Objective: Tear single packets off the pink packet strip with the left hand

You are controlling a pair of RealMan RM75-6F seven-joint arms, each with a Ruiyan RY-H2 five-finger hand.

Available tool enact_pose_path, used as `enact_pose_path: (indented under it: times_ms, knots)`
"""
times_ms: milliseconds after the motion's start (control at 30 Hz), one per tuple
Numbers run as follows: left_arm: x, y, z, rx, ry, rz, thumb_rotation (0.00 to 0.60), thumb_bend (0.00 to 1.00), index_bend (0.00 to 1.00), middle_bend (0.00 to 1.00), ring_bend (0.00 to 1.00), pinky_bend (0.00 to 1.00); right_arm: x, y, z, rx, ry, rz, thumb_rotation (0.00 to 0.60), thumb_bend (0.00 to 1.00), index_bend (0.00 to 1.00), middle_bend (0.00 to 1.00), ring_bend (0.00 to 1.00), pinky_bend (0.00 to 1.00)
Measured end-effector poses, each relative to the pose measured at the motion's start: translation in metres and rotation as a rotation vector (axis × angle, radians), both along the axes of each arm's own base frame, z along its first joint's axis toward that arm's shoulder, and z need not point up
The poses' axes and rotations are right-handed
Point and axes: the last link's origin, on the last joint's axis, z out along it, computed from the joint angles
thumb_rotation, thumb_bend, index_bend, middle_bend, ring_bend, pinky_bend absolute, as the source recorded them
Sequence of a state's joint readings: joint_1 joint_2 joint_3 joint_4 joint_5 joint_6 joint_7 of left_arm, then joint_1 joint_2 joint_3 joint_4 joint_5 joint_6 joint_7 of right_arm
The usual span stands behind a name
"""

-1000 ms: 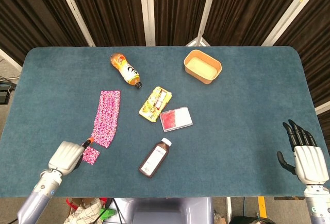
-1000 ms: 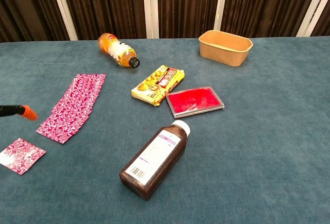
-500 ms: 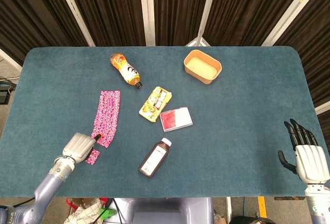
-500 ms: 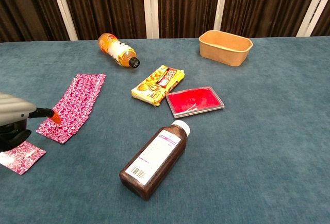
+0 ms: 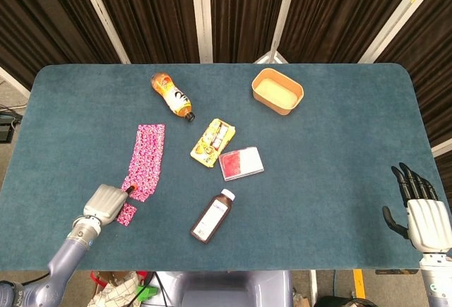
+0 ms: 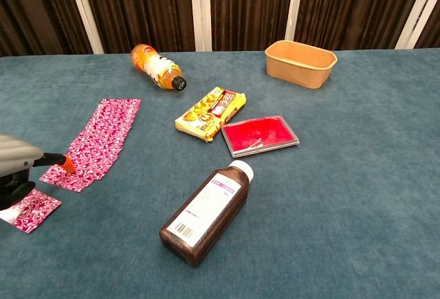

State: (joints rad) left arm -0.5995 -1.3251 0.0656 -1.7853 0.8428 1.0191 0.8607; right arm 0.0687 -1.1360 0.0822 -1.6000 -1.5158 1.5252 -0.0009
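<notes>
The pink packet strip (image 5: 146, 159) (image 6: 93, 141) lies flat on the blue table, left of centre. One torn-off pink packet (image 5: 126, 214) (image 6: 29, 209) lies just in front of its near end. My left hand (image 5: 104, 203) (image 6: 14, 168) is low at the strip's near left corner. Its orange fingertip (image 6: 67, 165) touches that corner, and the thumb sits apart below it, over the loose packet. It holds nothing that I can see. My right hand (image 5: 421, 212) hovers over the table's right front corner with fingers spread and empty; the chest view does not show it.
A brown medicine bottle (image 6: 203, 213) lies near the front centre. A yellow snack pack (image 6: 210, 113) and a red flat case (image 6: 260, 135) lie mid-table. An orange drink bottle (image 6: 157, 66) lies at the back left and a tan tub (image 6: 300, 63) stands at the back right.
My left hand has moved down at the strip's near end, and its fingertip now rests on the near left corner. The right hand has barely shifted.
</notes>
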Motion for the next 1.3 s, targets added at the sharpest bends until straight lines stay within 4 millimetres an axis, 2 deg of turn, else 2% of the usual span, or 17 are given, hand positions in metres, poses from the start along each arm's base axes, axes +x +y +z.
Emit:
enact_pose_path:
  times_ms: [400,733,1033,1167,1267,1300]
  knots:
    - [-0.022,-0.002,0.013,0.033,0.045,0.032,0.600,0.91,0.18,0.89,0.73,0.65,0.001,0.000,-0.001,0.004,-0.004,0.001,0.600,0.41,0.03,0.06,0.11,0.15]
    - [-0.043,0.001,0.034,0.085,0.099,0.065,0.600,0.91,0.19,0.89,0.73,0.65,0.001,0.001,-0.001,0.008,-0.012,0.001,0.600,0.41,0.03,0.06,0.11,0.15]
    - [-0.053,0.002,0.046,0.111,0.106,0.088,0.600,0.90,0.19,0.89,0.73,0.65,0.001,0.001,-0.002,0.014,-0.009,0.001,0.600,0.41,0.03,0.06,0.11,0.15]
    - [-0.053,0.004,0.051,0.127,0.097,0.088,0.600,0.77,0.19,0.83,0.66,0.64,0.001,0.001,-0.003,0.015,-0.007,-0.002,0.600,0.41,0.03,0.06,0.11,0.15]
    - [-0.050,0.003,0.053,0.136,0.069,0.087,0.600,0.60,0.19,0.72,0.55,0.58,0.001,0.001,-0.002,0.014,-0.009,0.000,0.600,0.41,0.03,0.06,0.11,0.15]
    - [-0.048,0.002,0.055,0.139,0.055,0.087,0.600,0.52,0.19,0.66,0.49,0.53,0.001,0.001,-0.002,0.013,-0.009,0.000,0.600,0.41,0.03,0.06,0.11,0.15]
